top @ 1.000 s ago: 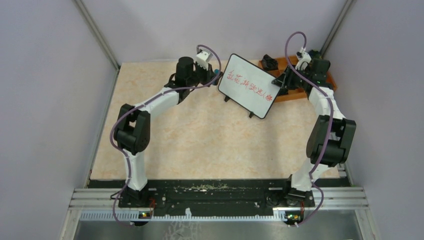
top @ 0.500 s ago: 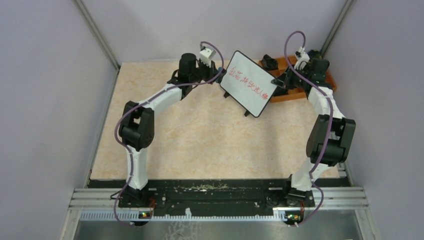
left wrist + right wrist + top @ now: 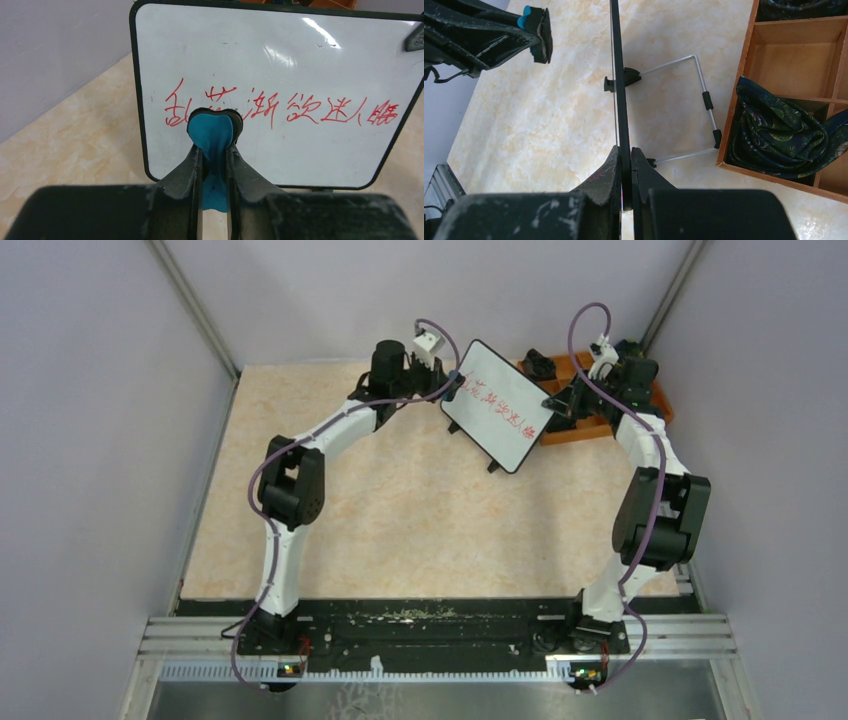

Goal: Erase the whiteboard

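Note:
The whiteboard (image 3: 497, 406) is a small white board with a black frame and red handwriting (image 3: 280, 109) across its face. It stands tilted on the table at the back. My right gripper (image 3: 625, 155) is shut on the board's right edge (image 3: 620, 90) and holds it steady. My left gripper (image 3: 214, 150) is shut on a blue eraser with a dark pad (image 3: 214, 131). The eraser sits at the left part of the writing, close to the board's face. It also shows in the right wrist view (image 3: 540, 34), a short gap from the board.
An orange wooden compartment tray (image 3: 588, 410) stands at the back right, with dark patterned cloth (image 3: 774, 135) in its compartments. The board's wire stand (image 3: 684, 105) rests on the table behind it. Grey walls close in the marbled table (image 3: 400, 510) on three sides.
My left arm has reached farther back and right, bringing the eraser up to the board's left side. The board has tipped up and shifted slightly toward the back.

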